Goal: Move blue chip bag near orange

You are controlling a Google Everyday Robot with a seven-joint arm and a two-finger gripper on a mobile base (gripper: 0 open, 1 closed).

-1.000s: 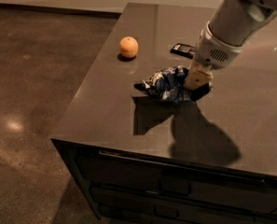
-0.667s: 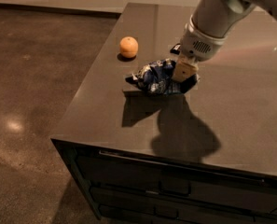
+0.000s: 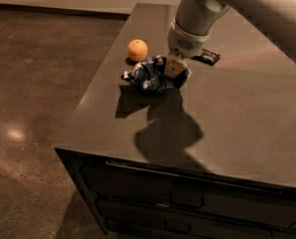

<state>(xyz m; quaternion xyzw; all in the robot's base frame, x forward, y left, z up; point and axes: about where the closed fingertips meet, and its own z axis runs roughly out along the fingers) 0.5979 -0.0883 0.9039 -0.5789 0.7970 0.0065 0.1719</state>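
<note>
Atop the dark cabinet top (image 3: pixel 227 133), the gripper (image 3: pixel 174 69) clamps the blue chip bag (image 3: pixel 150 76), which bulges to its left, just short of the orange (image 3: pixel 137 50) beyond; seemingly only the release remains.

Glossy foil chip bag (image 3: pixel 148 76) (in jaws)

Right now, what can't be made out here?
Camera view:
End effector, gripping the crumpled dark-blue foil chip bag beside the round orange fruit: its tips sunk into the folds.
Bag's white lettering: too small to read.
Flat black rectangular packet: partly hidden behind the wrist.
Dark tabletop: cut off at right edge.
</note>
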